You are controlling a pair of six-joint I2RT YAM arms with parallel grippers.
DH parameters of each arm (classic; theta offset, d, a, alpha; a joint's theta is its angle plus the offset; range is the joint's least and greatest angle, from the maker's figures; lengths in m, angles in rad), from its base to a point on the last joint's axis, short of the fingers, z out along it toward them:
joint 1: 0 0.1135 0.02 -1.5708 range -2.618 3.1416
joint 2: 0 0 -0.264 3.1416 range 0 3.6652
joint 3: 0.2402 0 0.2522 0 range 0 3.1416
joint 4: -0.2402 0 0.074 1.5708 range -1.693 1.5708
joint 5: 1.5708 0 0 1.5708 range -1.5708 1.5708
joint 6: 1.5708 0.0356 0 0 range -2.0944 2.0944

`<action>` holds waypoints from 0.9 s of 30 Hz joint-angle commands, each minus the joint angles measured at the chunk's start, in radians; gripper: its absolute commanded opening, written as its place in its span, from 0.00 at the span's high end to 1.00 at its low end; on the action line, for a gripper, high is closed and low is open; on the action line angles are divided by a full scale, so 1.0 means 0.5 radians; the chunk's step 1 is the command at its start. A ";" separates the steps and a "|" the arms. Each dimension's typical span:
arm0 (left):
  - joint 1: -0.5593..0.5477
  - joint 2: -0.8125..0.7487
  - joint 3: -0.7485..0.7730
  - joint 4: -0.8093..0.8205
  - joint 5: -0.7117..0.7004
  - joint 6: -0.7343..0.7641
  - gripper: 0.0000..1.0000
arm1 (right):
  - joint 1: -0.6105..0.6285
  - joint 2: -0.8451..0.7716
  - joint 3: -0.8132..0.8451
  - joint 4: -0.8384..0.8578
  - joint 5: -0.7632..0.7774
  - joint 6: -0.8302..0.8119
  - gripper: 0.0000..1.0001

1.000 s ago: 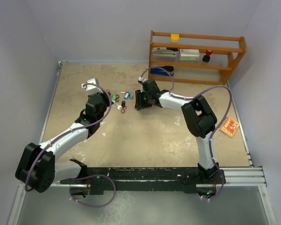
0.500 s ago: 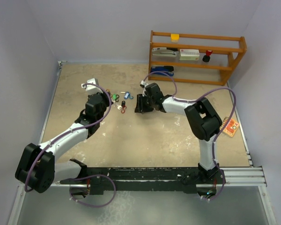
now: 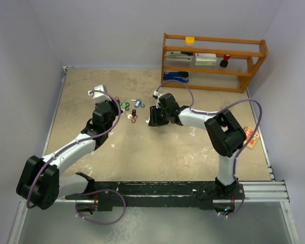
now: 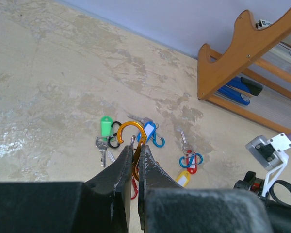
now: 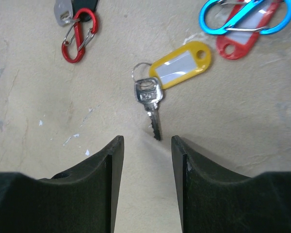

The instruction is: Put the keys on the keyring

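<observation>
My left gripper [image 4: 137, 145] is shut on an orange carabiner keyring [image 4: 127, 127], whose open hook rises past the fingertips. Beyond it the keys lie scattered on the table: a green-tagged key [image 4: 105, 128], a blue-tagged one [image 4: 148, 132] on a blue clip, a red-tagged one [image 4: 191, 160] and a yellow-tagged one [image 4: 184, 178]. My right gripper [image 5: 146, 141] is open, low over the table. The blade of the yellow-tagged silver key [image 5: 151, 99] points into the gap between its fingers without touching them. From above, the key cluster [image 3: 130, 110] lies between the left gripper [image 3: 113, 109] and the right gripper [image 3: 151, 117].
A red clip [image 5: 78, 41] and a blue clip with a red tag [image 5: 245, 17] lie just past the yellow tag. A wooden shelf [image 3: 213, 61] stands at the back right with a blue stapler [image 3: 175, 76] on its bottom tier. An orange card [image 3: 251, 137] lies at the right edge.
The right arm's elbow has swung to the right and its gripper has shifted slightly toward the front, still facing the keys. The left arm and the keyring have not moved.
</observation>
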 commanded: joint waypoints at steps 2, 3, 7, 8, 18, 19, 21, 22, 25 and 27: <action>0.012 -0.067 0.003 0.024 -0.009 -0.027 1.00 | 0.006 -0.179 0.082 -0.066 0.278 -0.211 0.53; 0.014 -0.075 0.003 0.021 -0.009 -0.023 1.00 | 0.006 -0.192 0.090 -0.070 0.318 -0.240 0.53; 0.014 -0.084 0.009 0.013 -0.010 -0.021 1.00 | 0.008 -0.229 0.097 -0.071 0.436 -0.331 0.53; 0.013 -0.084 0.011 0.013 -0.007 -0.022 1.00 | 0.009 -0.230 0.101 -0.074 0.456 -0.346 0.53; 0.014 -0.103 0.024 -0.006 0.004 -0.019 1.00 | 0.059 -0.149 0.245 -0.212 0.664 -0.519 0.53; 0.014 -0.097 0.027 -0.006 0.007 -0.019 1.00 | 0.072 -0.138 0.251 -0.217 0.684 -0.534 0.53; 0.012 -0.082 0.034 -0.003 0.012 -0.024 1.00 | 0.087 -0.112 0.269 -0.221 0.695 -0.554 0.53; 0.012 -0.077 0.036 0.001 0.012 -0.025 1.00 | 0.100 -0.092 0.285 -0.230 0.695 -0.563 0.53; 0.013 -0.069 0.040 0.007 0.016 -0.032 1.00 | 0.141 -0.039 0.333 -0.248 0.682 -0.601 0.54; 0.014 -0.074 0.037 0.005 0.014 -0.037 1.00 | 0.170 -0.003 0.355 -0.244 0.669 -0.618 0.54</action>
